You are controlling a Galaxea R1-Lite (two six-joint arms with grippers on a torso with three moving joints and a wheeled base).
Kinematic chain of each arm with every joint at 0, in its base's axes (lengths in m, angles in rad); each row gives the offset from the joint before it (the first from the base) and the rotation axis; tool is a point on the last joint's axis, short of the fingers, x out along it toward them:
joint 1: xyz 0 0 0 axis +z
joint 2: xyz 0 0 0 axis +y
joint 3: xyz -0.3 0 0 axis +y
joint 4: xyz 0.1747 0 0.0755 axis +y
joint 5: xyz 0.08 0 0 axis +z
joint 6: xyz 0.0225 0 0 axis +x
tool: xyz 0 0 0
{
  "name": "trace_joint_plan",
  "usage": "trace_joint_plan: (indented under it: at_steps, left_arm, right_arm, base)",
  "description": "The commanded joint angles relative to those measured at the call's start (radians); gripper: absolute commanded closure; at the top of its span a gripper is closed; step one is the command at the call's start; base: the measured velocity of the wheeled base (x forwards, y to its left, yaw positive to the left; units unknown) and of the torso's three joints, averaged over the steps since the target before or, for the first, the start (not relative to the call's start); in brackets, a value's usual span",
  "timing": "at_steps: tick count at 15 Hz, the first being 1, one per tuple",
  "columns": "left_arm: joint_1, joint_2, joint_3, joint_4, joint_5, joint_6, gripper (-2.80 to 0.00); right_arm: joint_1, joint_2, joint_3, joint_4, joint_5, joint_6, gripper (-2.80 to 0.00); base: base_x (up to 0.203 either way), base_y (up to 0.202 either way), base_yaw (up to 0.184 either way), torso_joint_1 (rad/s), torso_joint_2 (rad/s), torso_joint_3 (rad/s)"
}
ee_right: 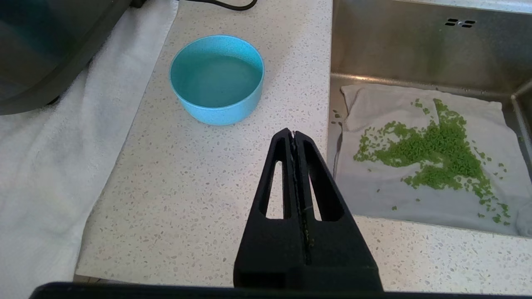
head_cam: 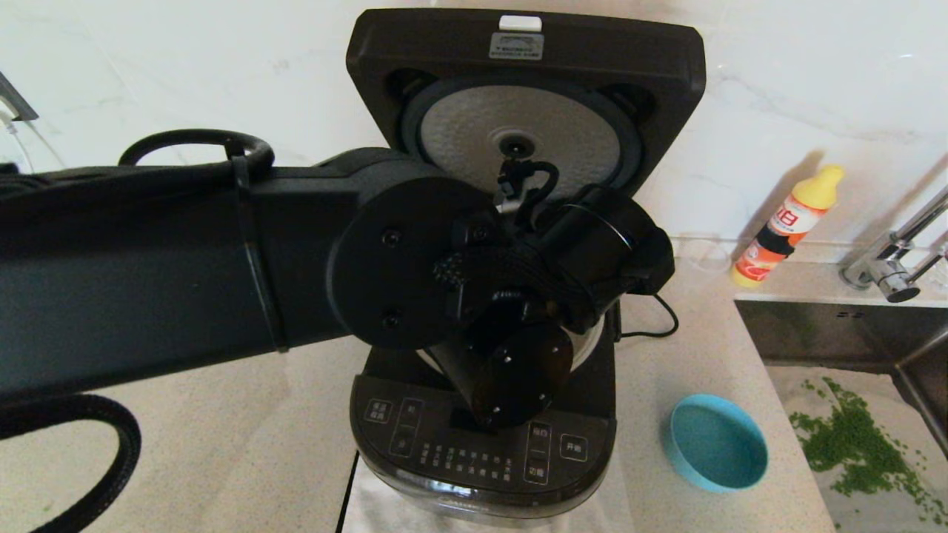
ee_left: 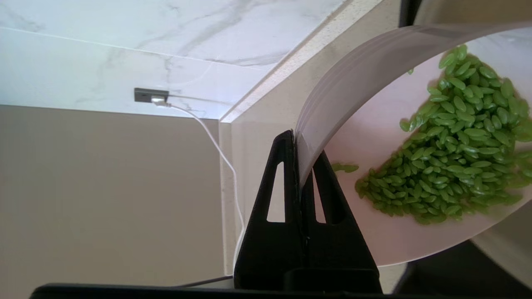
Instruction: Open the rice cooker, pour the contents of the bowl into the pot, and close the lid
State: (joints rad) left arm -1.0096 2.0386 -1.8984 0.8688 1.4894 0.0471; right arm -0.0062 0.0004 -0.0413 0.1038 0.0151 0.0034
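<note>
Head view: large glossy black rounded-square rice cooker on the pale speckled counter, hinged black lid standing upright with its dimpled silver disc facing forward. Left arm stretched across, wrist directly over the cooker's mouth, hiding nearly all of the cream inner pot; end effector and bowl not visible here. Empty round blue bowl well off to the right.

Left wrist view: left end effector clenched on the rim of the small pale-pink bowl, one finger inside the wall, one outside. Bowl tilted, heap of tiny bright-green grains lying against the side away from the grip. Pot probably just below; further tipping needed.

Right wrist view: right end effector clenched on nothing, parked over the counter beside the steel sink.
</note>
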Motion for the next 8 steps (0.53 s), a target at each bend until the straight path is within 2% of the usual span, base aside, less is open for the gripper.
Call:
trace_joint_plan:
  at_steps: [1,8]
  left_arm:
    - [-0.001,-0.011,-0.018,0.021,0.026,0.005,0.0]
    - [-0.057,0.031,-0.017,0.022,0.04,0.002,0.0]
  right_arm:
    - [0.0,0.001,0.0,0.0,0.0,0.0,0.0]
    - [0.0,0.001,0.0,0.0,0.0,0.0,0.0]
  base:
    - [0.0,0.0,0.0,0.0,0.0,0.0]
    - [0.0,0.0,0.0,0.0,0.0,0.0]
